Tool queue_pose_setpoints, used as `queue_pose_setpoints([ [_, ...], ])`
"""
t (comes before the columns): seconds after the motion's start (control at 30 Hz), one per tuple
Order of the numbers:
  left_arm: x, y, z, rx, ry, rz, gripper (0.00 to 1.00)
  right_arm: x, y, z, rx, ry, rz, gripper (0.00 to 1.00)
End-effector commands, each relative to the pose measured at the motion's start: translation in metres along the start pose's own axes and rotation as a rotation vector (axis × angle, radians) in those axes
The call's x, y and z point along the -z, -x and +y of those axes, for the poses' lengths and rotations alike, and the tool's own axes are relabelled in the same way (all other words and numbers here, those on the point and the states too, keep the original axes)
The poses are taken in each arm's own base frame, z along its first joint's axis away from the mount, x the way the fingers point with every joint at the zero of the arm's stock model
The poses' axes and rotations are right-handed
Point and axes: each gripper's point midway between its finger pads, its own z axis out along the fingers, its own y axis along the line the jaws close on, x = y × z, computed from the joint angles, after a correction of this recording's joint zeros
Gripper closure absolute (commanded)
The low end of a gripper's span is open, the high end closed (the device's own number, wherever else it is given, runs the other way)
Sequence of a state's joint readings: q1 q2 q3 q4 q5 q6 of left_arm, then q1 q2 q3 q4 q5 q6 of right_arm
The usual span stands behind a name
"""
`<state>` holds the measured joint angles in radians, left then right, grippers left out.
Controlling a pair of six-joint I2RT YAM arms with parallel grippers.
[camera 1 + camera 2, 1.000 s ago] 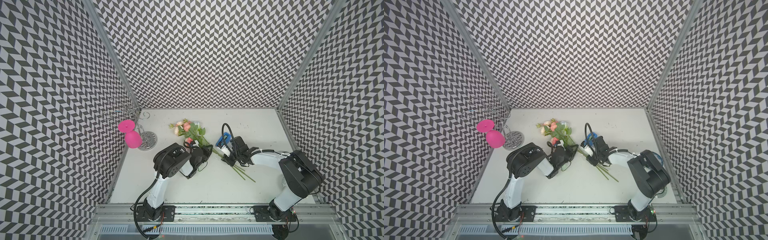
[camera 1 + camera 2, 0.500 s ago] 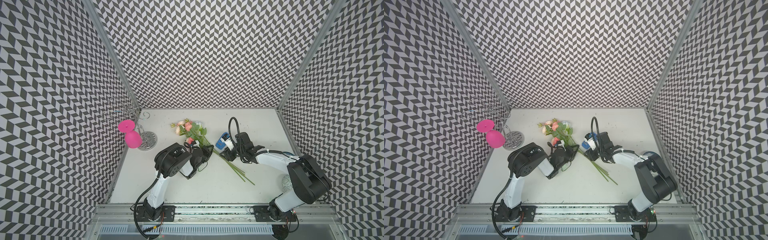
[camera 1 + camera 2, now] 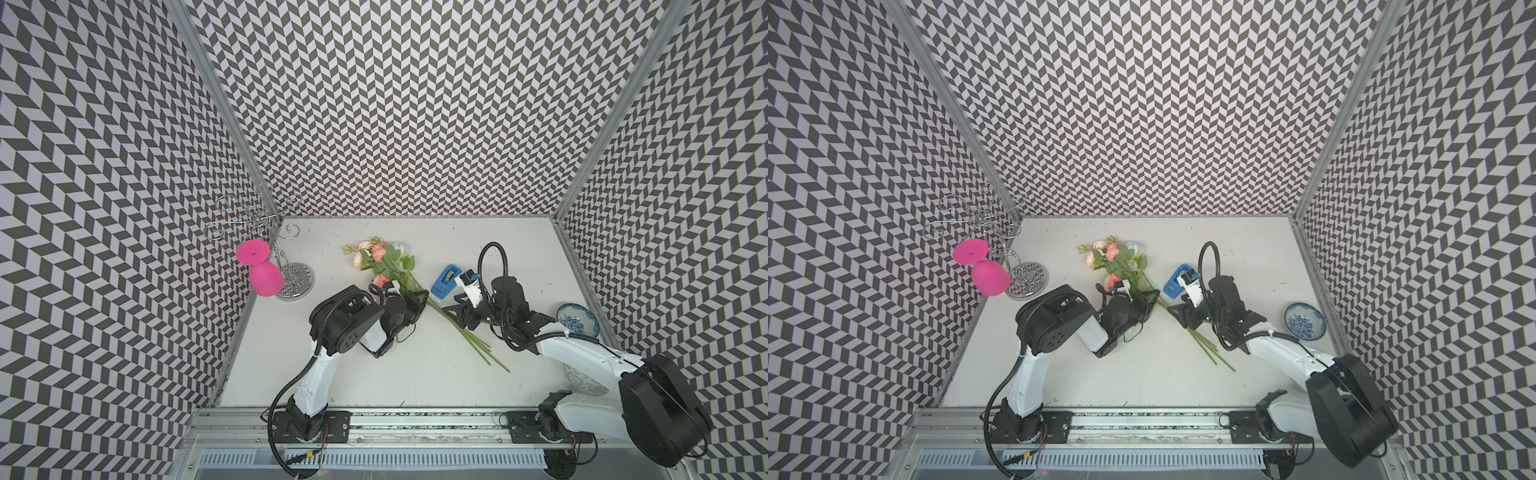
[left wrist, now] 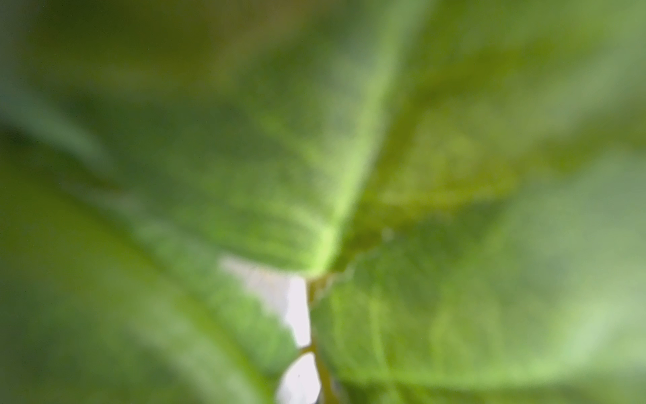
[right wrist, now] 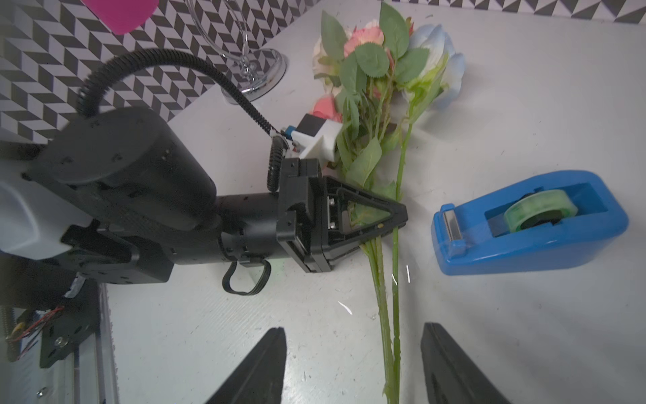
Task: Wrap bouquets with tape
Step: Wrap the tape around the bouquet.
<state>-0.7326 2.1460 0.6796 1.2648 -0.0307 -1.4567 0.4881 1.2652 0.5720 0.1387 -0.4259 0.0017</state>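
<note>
The bouquets (image 3: 384,262) lie on the white table, blooms toward the back wall and green stems (image 3: 478,345) running to the front right. My left gripper (image 3: 419,297) is shut on the stems just below the leaves, as the right wrist view shows (image 5: 396,217). Blurred green leaves (image 4: 349,175) fill the left wrist view and hide that gripper's jaws. My right gripper (image 5: 353,328) is open with the stems (image 5: 389,314) running between its fingers, nearer one finger and untouched. The blue tape (image 3: 445,281) dispenser stands beside the stems (image 5: 531,224), apart from both grippers.
A pink goblet (image 3: 266,278) hangs on a wire rack (image 3: 296,280) at the back left corner. A blue-and-white bowl (image 3: 577,325) sits by the right wall, and another patterned dish (image 3: 586,380) lies partly under the right arm. Patterned walls close three sides.
My right gripper has opened wider and its wrist has drawn back to the right, uncovering the tape dispenser. The left gripper and the bouquets have stayed put.
</note>
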Motion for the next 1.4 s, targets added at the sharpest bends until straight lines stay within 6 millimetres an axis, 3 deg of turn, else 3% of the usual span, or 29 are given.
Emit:
queue_pose_setpoints([
  [0.0, -0.002, -0.005, 0.022, -0.008, 0.071, 0.017, 1.00, -0.007, 0.005, -0.009, -0.033, -0.027, -0.033, 0.41],
  [0.13, -0.003, -0.006, 0.024, 0.005, 0.066, 0.020, 1.00, -0.007, 0.018, -0.004, -0.045, 0.007, -0.122, 0.40],
  [0.37, -0.003, -0.009, 0.015, 0.021, 0.043, 0.030, 1.00, -0.052, -0.024, -0.040, -0.045, -0.082, 0.155, 0.43],
  [0.53, -0.002, -0.011, 0.013, 0.021, 0.041, 0.040, 1.00, -0.071, -0.036, -0.030, -0.025, -0.053, 0.174, 0.48],
  [0.8, -0.001, -0.014, 0.013, 0.034, 0.036, 0.051, 1.00, -0.075, -0.043, -0.035, 0.000, -0.091, 0.156, 0.60],
  [0.97, -0.002, -0.012, 0.008, 0.040, 0.023, 0.052, 1.00, -0.077, -0.050, -0.034, 0.023, -0.118, 0.166, 0.63],
  [1.2, 0.000, -0.013, 0.004, 0.052, 0.011, 0.056, 1.00, -0.076, -0.050, -0.043, 0.026, -0.196, 0.161, 0.76],
  [1.33, 0.000, -0.013, -0.001, 0.058, -0.012, 0.058, 1.00, -0.082, -0.054, -0.038, 0.054, -0.195, 0.175, 0.79],
  [1.37, 0.000, -0.014, -0.002, 0.060, -0.014, 0.062, 1.00, -0.083, -0.055, -0.037, 0.060, -0.199, 0.177, 0.84],
])
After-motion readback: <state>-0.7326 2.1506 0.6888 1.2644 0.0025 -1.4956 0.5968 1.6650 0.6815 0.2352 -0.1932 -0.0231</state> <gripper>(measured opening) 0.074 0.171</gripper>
